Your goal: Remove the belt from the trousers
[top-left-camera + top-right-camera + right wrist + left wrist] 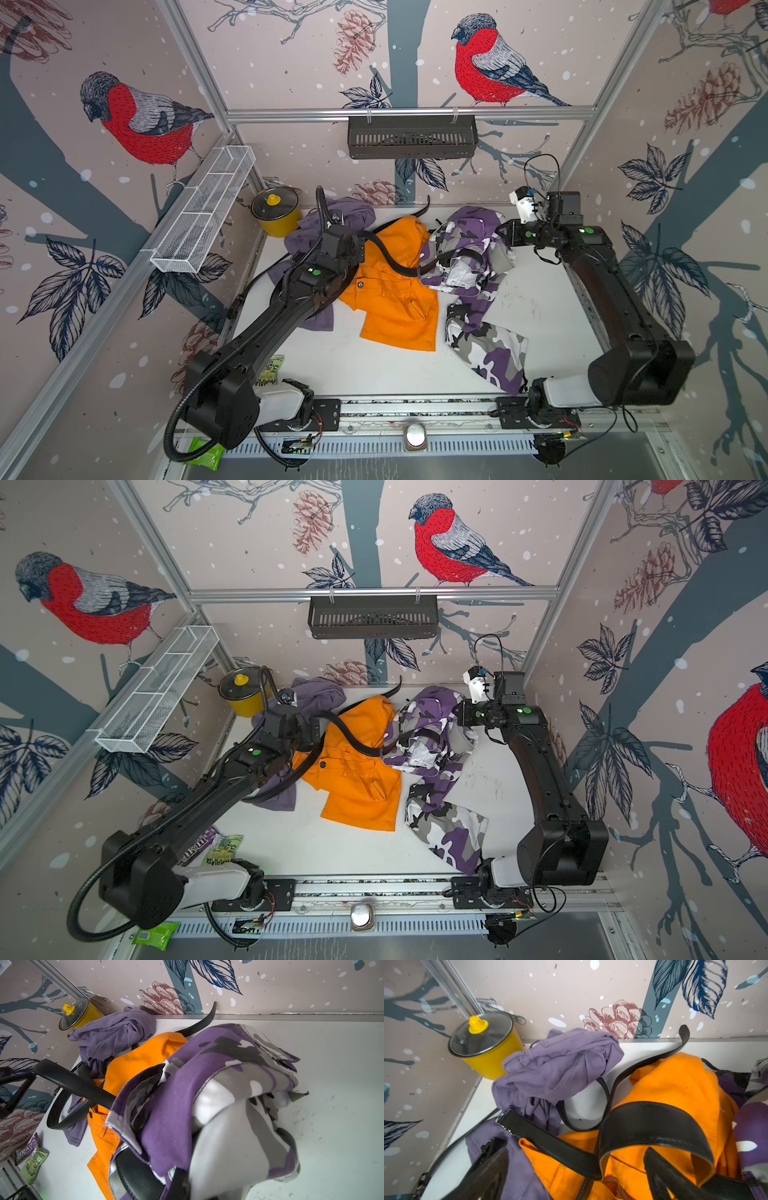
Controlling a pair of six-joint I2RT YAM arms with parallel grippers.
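**A:** How far along does the job look?

**B:** Part way, by appearance. The belt arches up from the left tool, crosses the orange trousers and runs into the waist of the camouflage trousers. So it is not yet free.

**A:** And the tools?

**B:** The left tool's jaws stand wide apart, and the belt lies loosely between them with neither finger pinching it. The right tool is closed on the camouflage trousers and holds their waist up off the surface.

**A:** What remains?

**B:** Probably a fresh grip on the belt, then more pulling until its far end clears the loops.

**A:** Do the wrist views add anything?

**B:** The right wrist view shows the belt lying inside the waistband, which folds of cloth hide in both top views. The left wrist view shows a second belt, buckle and all, lying on the lilac trousers. The left arm largely covers it in both top views. Only the top views show both arms together.
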